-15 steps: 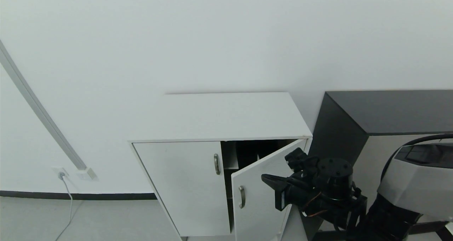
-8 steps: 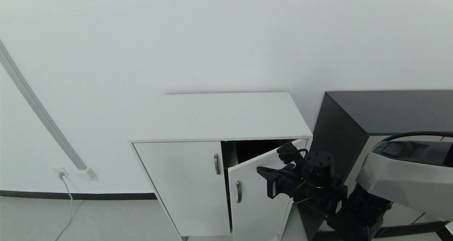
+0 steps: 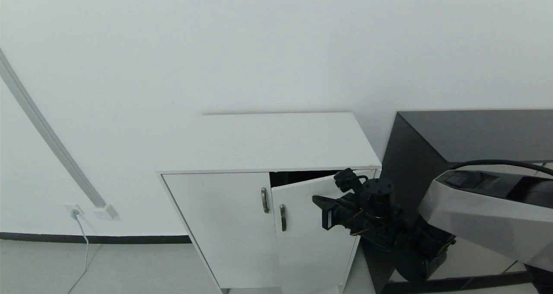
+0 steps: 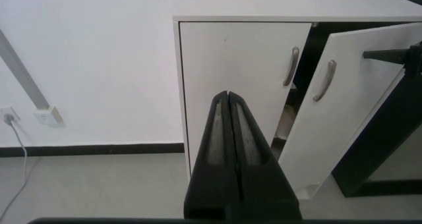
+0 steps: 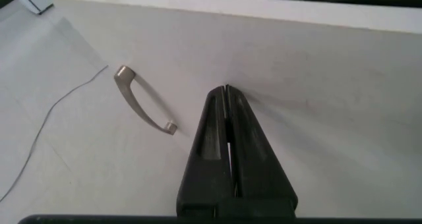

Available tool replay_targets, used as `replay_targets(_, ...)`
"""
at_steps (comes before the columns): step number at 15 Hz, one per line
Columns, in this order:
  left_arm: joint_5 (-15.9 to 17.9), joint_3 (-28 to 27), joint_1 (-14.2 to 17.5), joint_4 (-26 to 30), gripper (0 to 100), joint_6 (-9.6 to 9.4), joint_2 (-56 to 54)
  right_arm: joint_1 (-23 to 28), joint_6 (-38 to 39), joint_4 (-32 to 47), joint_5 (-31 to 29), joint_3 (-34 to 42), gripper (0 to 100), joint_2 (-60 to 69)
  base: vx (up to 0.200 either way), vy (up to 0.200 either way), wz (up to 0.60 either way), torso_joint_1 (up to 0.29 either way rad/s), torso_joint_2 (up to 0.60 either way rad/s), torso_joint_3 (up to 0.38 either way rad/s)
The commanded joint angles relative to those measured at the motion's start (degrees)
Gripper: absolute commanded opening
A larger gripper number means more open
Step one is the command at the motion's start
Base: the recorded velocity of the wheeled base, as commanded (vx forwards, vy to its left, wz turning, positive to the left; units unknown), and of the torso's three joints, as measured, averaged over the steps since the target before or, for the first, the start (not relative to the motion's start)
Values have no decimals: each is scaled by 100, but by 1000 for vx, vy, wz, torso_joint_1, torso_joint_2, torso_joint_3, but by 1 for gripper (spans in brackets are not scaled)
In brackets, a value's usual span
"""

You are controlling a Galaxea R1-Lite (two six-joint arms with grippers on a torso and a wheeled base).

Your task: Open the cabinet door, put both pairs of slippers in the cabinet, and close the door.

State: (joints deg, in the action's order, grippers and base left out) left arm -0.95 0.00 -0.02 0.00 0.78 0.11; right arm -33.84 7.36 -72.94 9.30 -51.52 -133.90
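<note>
At lower centre of the head view, the cabinet (image 3: 276, 143) has its left door (image 3: 216, 220) flush and its right door (image 3: 311, 238) ajar, with a dark wedge of gap (image 3: 298, 176) along the door's top edge. The right hand (image 3: 315, 198) has its fingers pressed together and holds nothing. Its tips appear to be touching the door's face, between the upright handle (image 3: 282, 217) to frame left and the hinge side to frame right. The right wrist view shows the same thing: the right hand's closed tips (image 5: 226, 89) meet the white panel (image 5: 316, 85), with the handle (image 5: 142, 102) just beside them. The door lies straight ahead of these tips, so the last push probably goes inward, best near the handle edge. The left hand (image 4: 227, 94), also closed and empty, hangs well apart from the cabinet, so the right is the nearer one.
</note>
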Motion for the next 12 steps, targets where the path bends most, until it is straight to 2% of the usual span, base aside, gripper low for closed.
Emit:
replay_targets(1,-2,0,2,0,0,1,-2,53,11,-1,1,-69,0,-163,0,0,0,0,0,0)
replay_targets(12,-2,0,-6,0,0,1,-2,238,125,60,-7,-421,0,-374,0,0,0,0,0,0)
